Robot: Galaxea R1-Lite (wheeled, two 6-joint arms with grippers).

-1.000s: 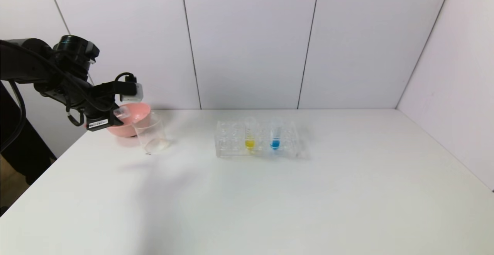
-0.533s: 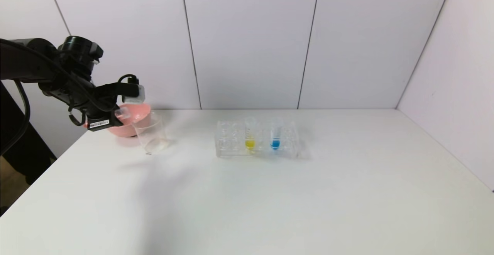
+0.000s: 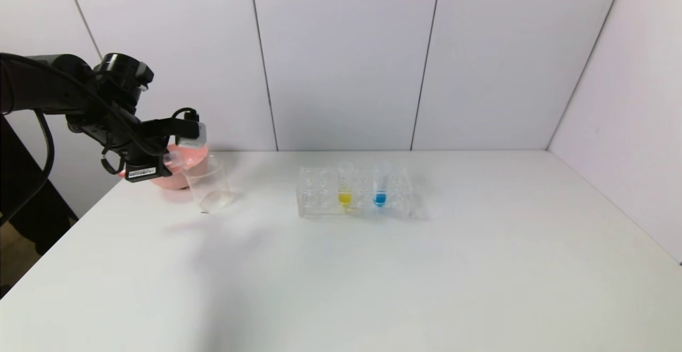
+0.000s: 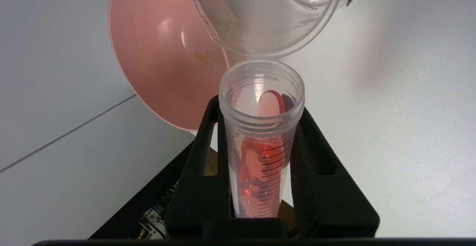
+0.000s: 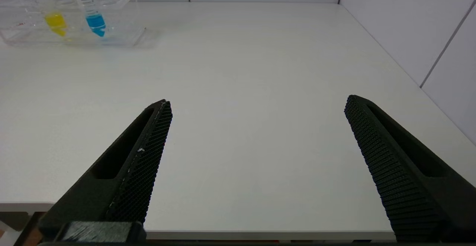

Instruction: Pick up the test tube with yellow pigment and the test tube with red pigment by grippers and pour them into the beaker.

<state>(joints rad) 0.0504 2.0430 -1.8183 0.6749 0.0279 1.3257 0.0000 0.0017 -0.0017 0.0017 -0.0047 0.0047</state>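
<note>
The left gripper [image 4: 260,156] clamps the test tube with red pigment [image 4: 260,141], mouth at the beaker [image 3: 206,184] rim, half-hiding the pink bowl [image 3: 184,168]; right gripper [image 5: 256,156] spread wide.

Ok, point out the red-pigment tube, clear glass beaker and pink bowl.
clear red-pigment test tube [image 4: 260,134], left wrist view, upper wall.
clear glass beaker [image 3: 209,187], head view, side wall.
pink round bowl [image 4: 156,60], left wrist view, inner wall.

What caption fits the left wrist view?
Left gripper fingers hold the red tube, tilted toward the beaker beside a pink bowl.
</note>
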